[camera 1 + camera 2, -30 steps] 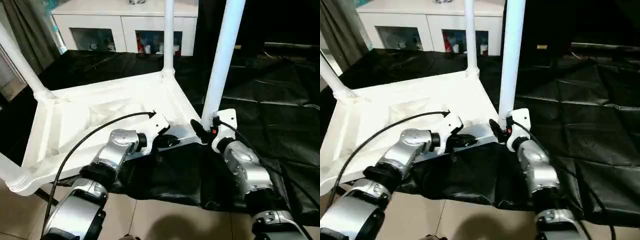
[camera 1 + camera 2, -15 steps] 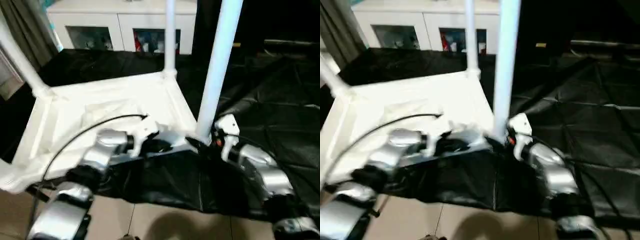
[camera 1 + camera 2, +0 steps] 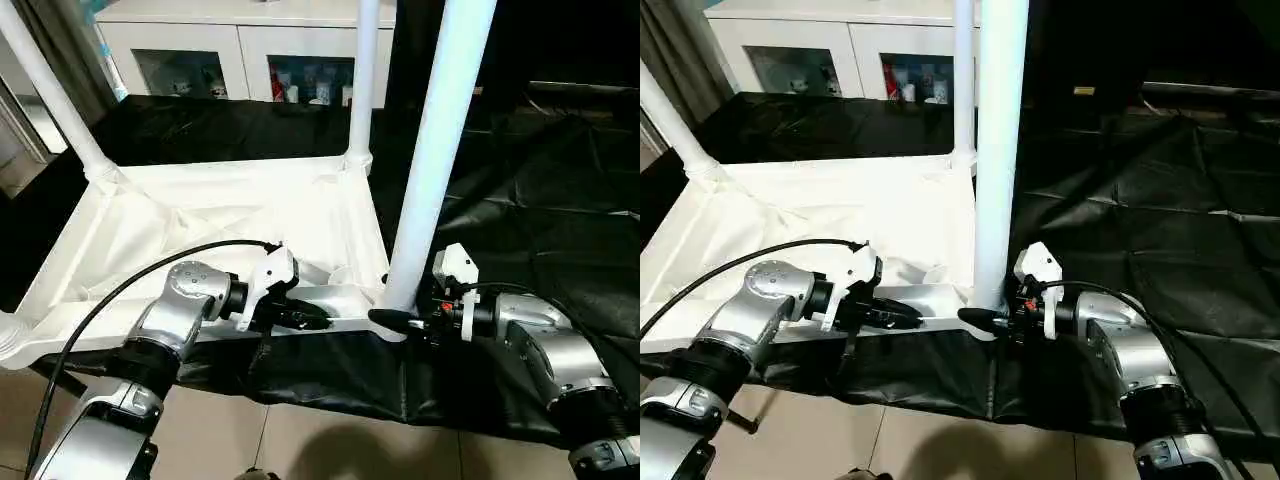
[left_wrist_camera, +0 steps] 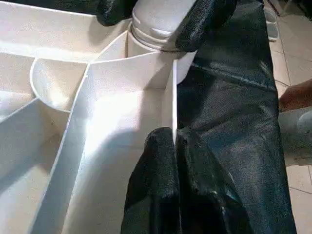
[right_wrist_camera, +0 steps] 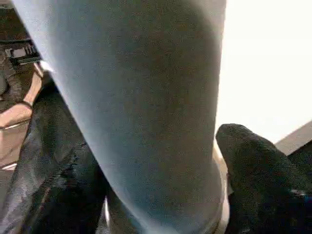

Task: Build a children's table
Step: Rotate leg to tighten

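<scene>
Table (image 3: 210, 215) lay upside down on black sheet (image 3: 540, 200); left gripper (image 3: 305, 318) clenched its near rim, right gripper (image 3: 395, 318) clasped the near leg (image 3: 435, 150) at its base.

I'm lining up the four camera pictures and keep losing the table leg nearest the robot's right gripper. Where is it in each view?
Left eye view: the near leg rises right of centre, from the table's near right corner.
Right eye view: the same leg at centre.
Left wrist view: its base, in the corner socket.
Right wrist view: the leg seen close up.
Shared landmark: the right gripper around the leg's base.
</scene>
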Motion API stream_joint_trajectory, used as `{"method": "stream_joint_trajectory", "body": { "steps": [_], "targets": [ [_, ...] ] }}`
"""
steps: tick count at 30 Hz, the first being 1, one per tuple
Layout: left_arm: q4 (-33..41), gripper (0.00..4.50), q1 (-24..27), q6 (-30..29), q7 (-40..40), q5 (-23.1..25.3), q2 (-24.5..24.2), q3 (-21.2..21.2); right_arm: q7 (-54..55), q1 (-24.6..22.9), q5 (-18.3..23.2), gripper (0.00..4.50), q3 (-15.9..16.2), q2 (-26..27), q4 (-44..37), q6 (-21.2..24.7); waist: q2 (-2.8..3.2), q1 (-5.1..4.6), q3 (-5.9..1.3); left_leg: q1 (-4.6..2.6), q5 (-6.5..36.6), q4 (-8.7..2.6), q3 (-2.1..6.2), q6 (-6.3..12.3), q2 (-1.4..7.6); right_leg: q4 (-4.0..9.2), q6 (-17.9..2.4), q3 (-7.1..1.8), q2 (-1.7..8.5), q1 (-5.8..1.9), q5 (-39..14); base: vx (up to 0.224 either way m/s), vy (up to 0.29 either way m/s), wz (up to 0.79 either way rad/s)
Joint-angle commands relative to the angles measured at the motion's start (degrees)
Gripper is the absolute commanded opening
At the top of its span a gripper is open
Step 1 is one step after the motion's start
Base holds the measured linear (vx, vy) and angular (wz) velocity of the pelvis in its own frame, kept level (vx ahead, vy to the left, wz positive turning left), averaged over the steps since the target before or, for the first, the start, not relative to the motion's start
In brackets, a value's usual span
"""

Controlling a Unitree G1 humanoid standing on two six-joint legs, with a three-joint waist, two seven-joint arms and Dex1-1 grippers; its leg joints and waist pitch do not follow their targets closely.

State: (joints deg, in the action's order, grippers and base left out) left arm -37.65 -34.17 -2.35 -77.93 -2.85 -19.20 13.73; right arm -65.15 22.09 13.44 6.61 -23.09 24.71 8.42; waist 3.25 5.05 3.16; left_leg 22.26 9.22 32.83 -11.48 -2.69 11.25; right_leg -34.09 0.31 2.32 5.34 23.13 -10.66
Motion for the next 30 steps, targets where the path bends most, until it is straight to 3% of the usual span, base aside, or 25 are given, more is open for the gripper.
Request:
{"method": "stream_joint_trajectory", "body": {
  "steps": [1, 7, 8, 9, 11, 13, 15, 17, 19, 22, 25, 27, 30],
  "targets": [
    [1.9, 0.00, 0.4, -0.3, -2.6, -1.4, -0.3, 0.8, 0.4, -0.8, -0.2, 3.12, 0.0, -0.3, -0.2, 1.2, -0.81, 0.09, -3.76, -1.18, 11.6, -3.32, 0.68, 4.20, 1.90, 3.30, -15.2, -1.40, 2.50, -2.58, -6.6, 0.000, 0.000, 0.00],
    [-0.5, 0.00, -0.9, 0.7, 4.8, 0.1, 2.2, -0.3, 6.3, -2.0, -1.3, 2.75, -0.5, 1.9, 0.3, 1.2, -0.80, 0.12, -3.60, -1.15, 11.7, -3.29, 0.64, 4.48, 1.87, 3.47, -15.1, -1.38, 2.53, -2.45, -7.2, 0.000, 0.000, 0.00],
    [-4.2, 0.00, -3.1, 1.5, 12.3, 1.5, 4.4, -1.7, 16.9, -0.7, -4.9, 2.69, -1.6, 4.5, 4.7, 0.4, -0.91, -0.17, -3.35, -1.28, 13.3, -3.45, 0.61, 3.19, 1.61, 3.94, -14.4, -1.40, 2.48, -2.11, -10.4, 0.000, 0.000, 0.00],
    [-5.8, 0.00, -4.1, 1.7, 16.0, 2.0, 5.6, -2.4, 22.4, 0.2, -6.5, 2.69, -2.2, 5.7, 7.2, 0.5, -0.81, -0.48, -3.05, -1.56, 16.0, -3.77, 0.74, 1.40, 1.48, 4.43, -13.4, -1.40, 2.63, -1.93, -15.9, 0.000, 0.000, 0.00],
    [-7.5, 0.00, -5.3, 1.9, 19.8, 2.4, 7.2, -3.0, 28.5, 1.1, -7.8, 2.66, -3.1, 7.3, 9.9, 0.4, -1.03, -0.62, -2.99, -1.78, 18.0, -4.09, 1.07, -0.11, 1.47, 4.95, -11.2, -1.40, 2.81, -2.03, -21.3, -0.054, 0.004, -0.01],
    [-8.7, 0.00, -6.2, 2.2, 22.4, 2.8, 8.3, -3.2, 32.5, 1.6, -8.2, 2.66, -3.9, 8.5, 11.4, 0.1, -1.03, -0.66, -2.83, -1.85, 19.0, -4.19, 1.08, -0.36, 1.51, 5.25, -10.3, -1.53, 2.81, -1.76, -22.7, -0.027, 0.007, -0.01],
    [-11.9, 0.00, -8.5, 2.8, 30.1, 3.4, 12.1, -4.0, 43.1, 2.6, -8.3, 2.65, -6.1, 12.6, 13.7, 1.4, -0.98, -0.89, -2.81, -1.92, 20.5, -4.38, 1.22, -0.90, 1.34, 5.44, -9.4, -1.59, 2.72, -1.49, -23.6, 0.000, 0.000, 0.00],
    [-12.8, 0.00, -9.3, 2.8, 33.2, 3.4, 14.2, -4.3, 45.3, 2.5, -8.9, 2.65, -5.7, 14.5, 13.6, 1.1, -1.03, -0.85, -2.79, -2.17, 21.3, -4.38, 1.18, -0.71, 1.37, 5.81, -8.8, -1.63, 2.73, -1.30, -24.5, 0.000, 0.000, 0.00],
    [-13.3, 0.00, -9.8, 3.3, 34.0, 3.4, 15.5, -4.1, 45.0, 2.5, -8.7, 2.65, -5.5, 16.0, 13.6, 0.1, -1.20, -0.66, -2.79, -2.05, 21.2, -4.41, 1.21, -0.15, 1.36, 5.88, -8.4, -1.66, 2.76, -1.39, -24.3, 0.000, 0.000, 0.00],
    [-14.0, 0.00, -10.2, 4.2, 34.0, 3.5, 17.3, -3.8, 42.5, 2.7, -6.6, 3.35, -5.6, 18.3, 13.2, -0.7, -1.11, -0.43, -2.91, -1.66, 19.8, -4.51, 1.26, 0.72, 1.42, 5.71, -8.1, -1.71, 2.80, -1.59, -22.4, 0.000, 0.000, 0.00],
    [-14.2, 0.00, -10.0, 5.6, 31.9, 3.7, 17.2, -3.1, 41.6, 3.1, -6.4, 3.40, -4.6, 18.2, 12.6, -1.5, -1.22, -0.44, -2.92, -1.50, 19.6, -4.56, 1.24, 0.93, 1.43, 5.59, -8.4, -1.66, 2.82, -1.70, -21.4, 0.000, 0.000, 0.00],
    [-13.9, 0.00, -9.7, 5.9, 30.5, 3.5, 16.8, -2.9, 40.2, 3.1, -5.9, 3.67, -4.5, 17.8, 12.0, -1.5, -1.25, -0.42, -2.87, -1.48, 19.8, -4.58, 1.23, 1.07, 1.40, 5.66, -8.4, -1.65, 2.89, -1.72, -22.1, 0.000, 0.000, 0.00],
    [-12.5, 0.00, -8.4, 6.0, 24.6, 2.9, 14.6, -2.4, 31.8, 2.7, -4.1, 3.67, -3.8, 15.0, 9.3, -1.7, -1.32, -0.25, -2.98, -1.27, 18.5, -4.52, 1.24, 1.87, 1.48, 5.50, -8.6, -1.67, 2.93, -1.97, -20.5, 0.000, 0.000, 0.00]
  ]
}}
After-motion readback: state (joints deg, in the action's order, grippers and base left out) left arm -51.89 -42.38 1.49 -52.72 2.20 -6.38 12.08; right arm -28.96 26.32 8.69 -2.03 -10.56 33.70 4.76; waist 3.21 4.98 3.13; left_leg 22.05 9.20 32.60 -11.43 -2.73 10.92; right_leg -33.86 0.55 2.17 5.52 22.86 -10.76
